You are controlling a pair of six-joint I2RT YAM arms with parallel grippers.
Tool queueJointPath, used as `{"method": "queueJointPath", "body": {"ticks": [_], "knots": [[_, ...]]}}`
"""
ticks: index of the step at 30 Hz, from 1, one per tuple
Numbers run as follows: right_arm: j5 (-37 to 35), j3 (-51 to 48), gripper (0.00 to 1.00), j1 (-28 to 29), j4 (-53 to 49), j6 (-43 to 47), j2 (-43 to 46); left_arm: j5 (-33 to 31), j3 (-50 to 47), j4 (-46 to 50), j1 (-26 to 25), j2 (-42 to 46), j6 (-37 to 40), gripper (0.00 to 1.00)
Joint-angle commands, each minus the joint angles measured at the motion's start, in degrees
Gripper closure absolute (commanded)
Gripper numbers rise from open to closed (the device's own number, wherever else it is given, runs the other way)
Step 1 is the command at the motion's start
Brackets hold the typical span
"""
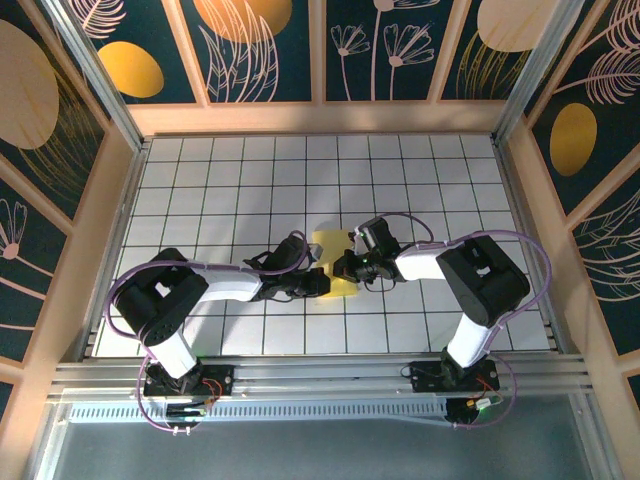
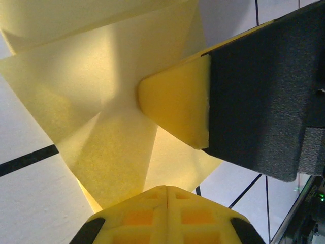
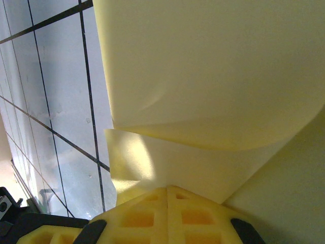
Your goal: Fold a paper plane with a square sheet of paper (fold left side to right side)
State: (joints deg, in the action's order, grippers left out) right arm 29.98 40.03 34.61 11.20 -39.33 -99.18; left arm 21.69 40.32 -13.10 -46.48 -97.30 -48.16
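The square sheet of paper [image 1: 330, 245] is pale yellow, creased and partly folded, and lies mid-table between both grippers. My left gripper [image 1: 318, 283] reaches it from the left, and its shut fingertips [image 2: 166, 195] rest over the paper's near corner [image 2: 101, 112]. My right gripper [image 1: 345, 268] comes from the right, also shut. In the left wrist view its yellow tip [image 2: 175, 104] presses where the creases meet. In the right wrist view the shut gripper [image 3: 167, 195] sits on a flat layer, with a curled flap [image 3: 213, 76] arching above it. Whether either tip pinches paper is hidden.
The white grid table [image 1: 230, 190] spreads around the paper, with wooden walls [image 1: 320, 118] on three sides. The arm bases stand on a metal rail [image 1: 320, 375] at the near edge. Purple cables [image 1: 530, 250] loop beside the right arm.
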Motion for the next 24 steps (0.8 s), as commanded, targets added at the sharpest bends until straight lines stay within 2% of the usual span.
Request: {"method": "queueJointPath", "body": {"ticks": [1,24], "knots": [[-1.6,0.2,1.00,0.6,-4.1,1.6,-1.1,-1.0,-1.0,-0.3,0.2,-0.5,-0.4,0.96],[-1.4,0.5,1.00,0.8,-4.4,1.7,-1.7,-1.7,-1.8,0.4,0.2,-2.5,0.2,0.96]]}}
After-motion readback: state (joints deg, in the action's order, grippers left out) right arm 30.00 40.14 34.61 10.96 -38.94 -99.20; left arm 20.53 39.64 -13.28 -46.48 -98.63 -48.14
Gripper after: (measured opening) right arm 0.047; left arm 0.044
